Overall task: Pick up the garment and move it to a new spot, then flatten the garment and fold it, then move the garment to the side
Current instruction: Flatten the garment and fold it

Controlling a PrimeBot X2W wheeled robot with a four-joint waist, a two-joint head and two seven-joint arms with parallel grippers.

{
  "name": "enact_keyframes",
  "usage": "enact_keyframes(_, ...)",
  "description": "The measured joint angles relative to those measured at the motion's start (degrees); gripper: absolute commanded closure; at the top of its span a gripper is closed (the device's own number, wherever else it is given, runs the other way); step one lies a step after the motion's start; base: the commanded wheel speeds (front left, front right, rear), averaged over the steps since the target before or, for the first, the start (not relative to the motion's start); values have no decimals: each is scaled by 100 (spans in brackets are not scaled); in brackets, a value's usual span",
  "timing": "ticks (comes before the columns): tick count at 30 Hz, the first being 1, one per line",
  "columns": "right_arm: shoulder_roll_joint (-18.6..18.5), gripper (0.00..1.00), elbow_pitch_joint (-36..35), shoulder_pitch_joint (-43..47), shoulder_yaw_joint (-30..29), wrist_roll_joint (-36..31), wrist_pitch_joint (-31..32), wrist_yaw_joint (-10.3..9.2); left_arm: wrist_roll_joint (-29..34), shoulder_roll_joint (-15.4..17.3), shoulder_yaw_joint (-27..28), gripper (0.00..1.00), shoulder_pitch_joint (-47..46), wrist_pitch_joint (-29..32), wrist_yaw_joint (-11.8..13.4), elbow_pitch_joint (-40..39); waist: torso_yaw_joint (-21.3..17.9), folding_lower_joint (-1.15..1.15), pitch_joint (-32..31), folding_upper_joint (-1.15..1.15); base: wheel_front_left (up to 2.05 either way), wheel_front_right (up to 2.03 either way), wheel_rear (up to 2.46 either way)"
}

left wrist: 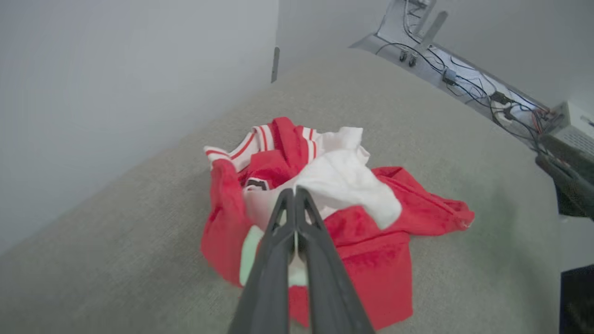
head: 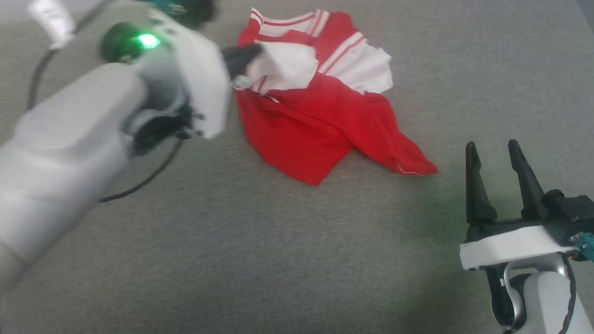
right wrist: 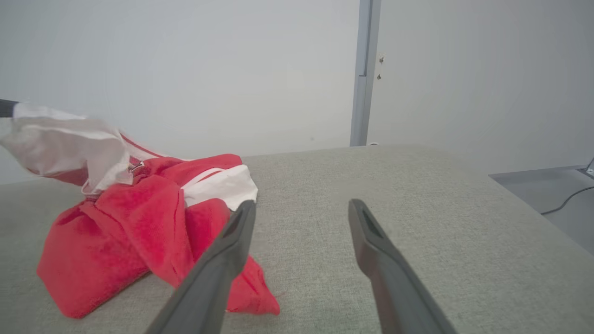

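Slanting far-left to near-right, garment (head: 303, 132).

My garment (head: 303, 127) is a crumpled bright red heap with white sleeve ends and red-and-white striped trim, lying on the grey fabric surface (head: 274, 260). One white sleeve end is pinched between the tips of my left tool (head: 242, 60) and held raised above the heap. A red corner points toward my right tool (head: 492, 144), apart from it.
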Motion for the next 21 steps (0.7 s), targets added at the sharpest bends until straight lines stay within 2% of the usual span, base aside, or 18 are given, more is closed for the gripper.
enact_keyframes(3, 0, 0, 2, 15, -41, -59, 1, 0, -349, 386, 79, 100, 190, -143, 0, -4, 161, 0, -68, 0, 0, 0, 0)
enact_keyframes(9, 1, 0, -19, 15, -52, -171, 0, 0, -240, 1402, -203, 100, 407, -283, 1, 143, 435, 0, -103, 0, 0, 0, 0)
enact_keyframes(10, 2, 0, -34, -1, -20, -190, 0, 0, -74, 1593, -311, 100, 409, -283, 0, 156, 471, 0, -40, 0, 0, 0, 0)
enact_keyframes(15, 3, 0, -62, -121, 69, -198, 0, 0, 543, 1886, -443, 100, 359, -353, 0, 559, 468, 0, 190, 0, 0, 0, 0)
enact_keyframes(21, 2, 0, -119, -189, 65, -238, 0, 0, 827, 1895, -478, 100, 269, -332, -5, 1441, 316, 0, 492, 0, 0, 0, 0)
